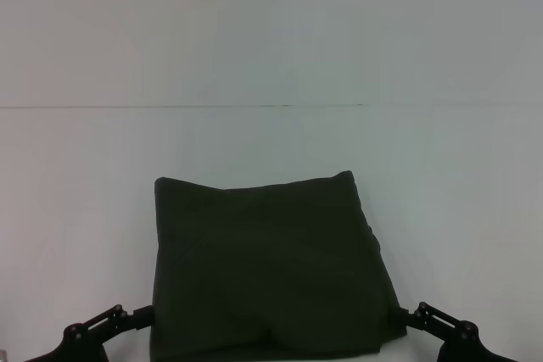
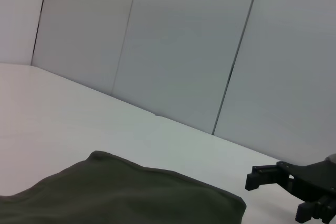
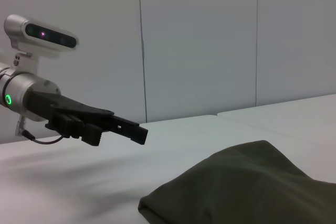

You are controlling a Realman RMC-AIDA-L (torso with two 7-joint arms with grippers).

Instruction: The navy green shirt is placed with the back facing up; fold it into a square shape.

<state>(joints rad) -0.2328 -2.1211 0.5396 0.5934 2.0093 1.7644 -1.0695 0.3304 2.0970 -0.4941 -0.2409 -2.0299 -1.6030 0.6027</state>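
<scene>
Navy green shirt (image 1: 271,264) is lying folded, near-square, on bench (image 1: 271,57). Left gripper (image 1: 136,318) and right gripper (image 1: 410,318) are flanking it, jaws open. Snagged edges risk unfolding.

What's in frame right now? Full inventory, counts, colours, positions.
navy green shirt: 1, dark olive green, folded into a rough square, lying on the table at the near edge, centred between the two grippers; plain side up.
table: 1, white, a seam line running across it beyond the shirt.
wall panels: several, pale grey, behind the table.
left gripper: 1, black, low at the shirt's near left corner, off the cloth in the right wrist view.
right gripper: 1, black, low at the shirt's near right corner.
</scene>
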